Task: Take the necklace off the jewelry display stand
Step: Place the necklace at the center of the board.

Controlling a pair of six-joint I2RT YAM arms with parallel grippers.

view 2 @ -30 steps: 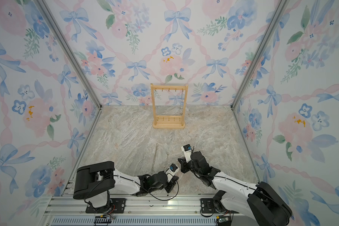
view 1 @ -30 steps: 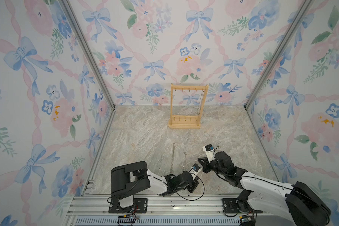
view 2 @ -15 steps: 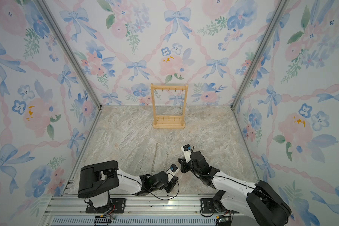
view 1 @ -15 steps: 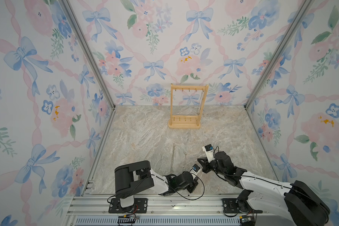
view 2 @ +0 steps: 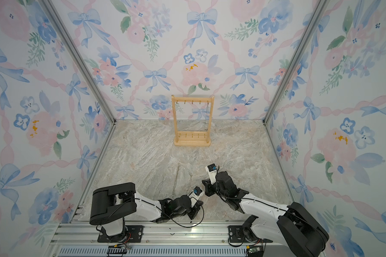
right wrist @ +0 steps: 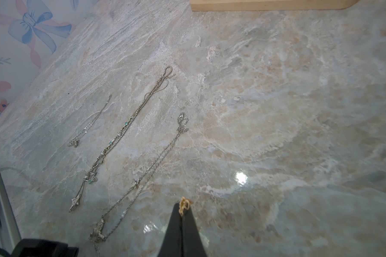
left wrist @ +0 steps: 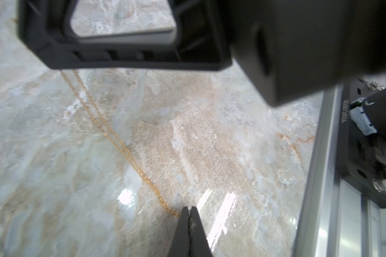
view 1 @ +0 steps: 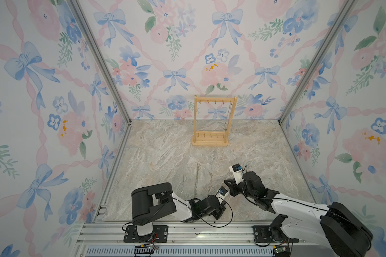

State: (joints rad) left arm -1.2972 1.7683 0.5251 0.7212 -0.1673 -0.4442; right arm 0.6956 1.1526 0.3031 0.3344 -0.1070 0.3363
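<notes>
So the jewelry display stand (view 1: 196, 120) is a light pine frame: two uprights on a flat base, little brass hooks along the top bar and the low rail. It sits upright across the desk (right wrist: 276, 111), well apart from both sets of fingers, and in a top view we can see one thin chain (view 1: 228, 115) hanging from the end hook by an upright. The right fingers (right wrist: 173, 222) are clamped together on the clasp end of a gold necklace (left wrist: 120, 142). That chain trails over the desk right up to the left fingers (left wrist: 183, 222), which are pressed tight together too. We honestly can't tell if they're pinching it or just touching it. Three silver necklaces (right wrist: 125, 126) lie stretched out side by side near the right fingers, on the left arm's side.
</notes>
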